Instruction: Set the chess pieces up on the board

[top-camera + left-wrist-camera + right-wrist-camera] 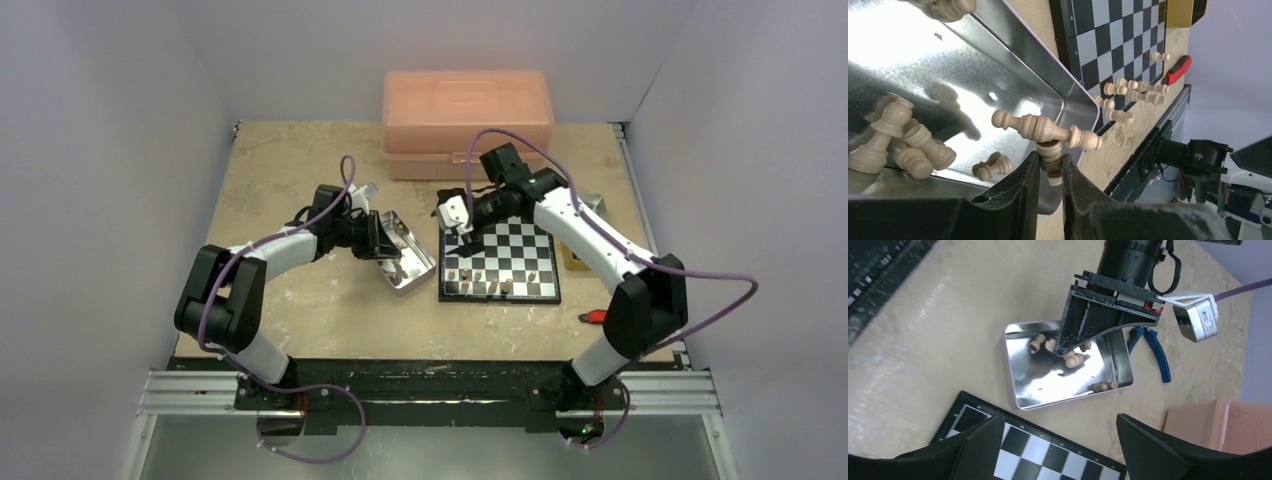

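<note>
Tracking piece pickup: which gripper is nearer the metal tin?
Left. The left gripper is over the tin, clamping a tan piece; the right gripper hangs open above the board's corner.

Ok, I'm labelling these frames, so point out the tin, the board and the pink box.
tin [1048, 385]: right wrist view, on its bare shiny floor.
board [520, 248]: top view, on the bare middle squares.
pink box [467, 105]: top view, on the lid's centre.

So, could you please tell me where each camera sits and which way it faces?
Top external: above, behind the bases, looking down on the table; left arm and right arm show.
Left wrist: on the left arm, facing into the tin; left gripper shut on a chess piece.
Right wrist: above the board, facing the tin; right gripper open.
Both wrist views share tin and board.
</note>
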You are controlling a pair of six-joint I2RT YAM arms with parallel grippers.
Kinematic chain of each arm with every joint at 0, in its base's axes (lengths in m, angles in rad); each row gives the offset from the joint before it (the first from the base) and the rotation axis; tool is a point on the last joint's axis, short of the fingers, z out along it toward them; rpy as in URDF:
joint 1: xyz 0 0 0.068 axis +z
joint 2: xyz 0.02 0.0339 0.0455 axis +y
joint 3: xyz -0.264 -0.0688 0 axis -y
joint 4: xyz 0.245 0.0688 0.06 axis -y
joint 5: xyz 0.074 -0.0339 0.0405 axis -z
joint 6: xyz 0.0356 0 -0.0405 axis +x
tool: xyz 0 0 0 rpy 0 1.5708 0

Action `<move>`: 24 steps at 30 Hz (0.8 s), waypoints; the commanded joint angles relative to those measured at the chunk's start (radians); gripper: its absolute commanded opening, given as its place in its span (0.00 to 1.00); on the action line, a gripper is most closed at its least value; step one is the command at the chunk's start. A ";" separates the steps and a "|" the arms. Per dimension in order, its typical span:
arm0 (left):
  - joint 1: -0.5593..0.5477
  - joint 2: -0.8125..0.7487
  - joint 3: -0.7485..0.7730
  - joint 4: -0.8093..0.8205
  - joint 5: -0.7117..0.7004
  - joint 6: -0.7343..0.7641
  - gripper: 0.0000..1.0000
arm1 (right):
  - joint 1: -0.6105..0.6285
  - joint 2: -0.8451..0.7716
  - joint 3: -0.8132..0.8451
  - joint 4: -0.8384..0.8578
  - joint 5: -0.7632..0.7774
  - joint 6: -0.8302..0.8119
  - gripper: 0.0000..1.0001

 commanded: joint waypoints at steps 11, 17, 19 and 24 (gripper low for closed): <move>0.008 0.005 -0.013 0.014 0.173 -0.017 0.00 | 0.233 0.195 0.114 0.112 0.240 -0.175 0.71; 0.008 0.011 -0.015 0.013 0.192 -0.021 0.00 | 0.246 0.212 0.098 0.162 0.282 -0.132 0.60; 0.008 0.011 -0.012 0.014 0.195 -0.021 0.00 | 0.254 0.216 0.089 0.176 0.301 -0.127 0.58; 0.008 0.018 -0.013 0.017 0.201 -0.023 0.00 | 0.262 0.230 0.078 0.201 0.326 -0.108 0.53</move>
